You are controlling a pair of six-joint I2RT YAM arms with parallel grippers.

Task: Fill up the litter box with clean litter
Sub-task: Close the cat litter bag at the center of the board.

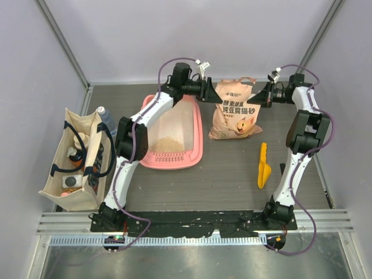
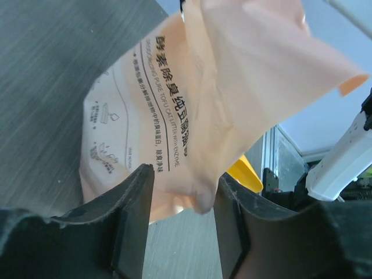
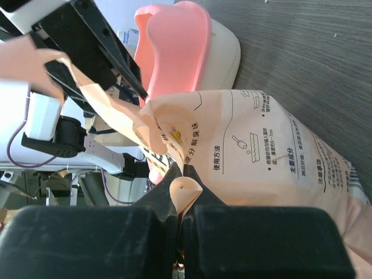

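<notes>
The pink litter box (image 1: 195, 131) lies left of centre, with a tan pile of clean litter (image 1: 170, 144) at its near end. A peach litter bag (image 1: 235, 113) stands to its right. My left gripper (image 1: 212, 93) is at the bag's upper left corner. In the left wrist view that gripper (image 2: 183, 180) is open, and a loose corner of the bag (image 2: 232, 93) hangs between its fingers, unclamped. My right gripper (image 1: 261, 96) is at the bag's upper right corner. In the right wrist view it (image 3: 180, 168) is shut on a curled flap of the bag (image 3: 279, 157), with the litter box (image 3: 174, 40) beyond.
A yellow-orange scoop (image 1: 263, 165) lies on the table near the right arm and shows behind the bag as the scoop (image 2: 247, 174) in the left wrist view. A beige tote bag (image 1: 78, 157) with several items stands at the left edge. Grey walls enclose the table.
</notes>
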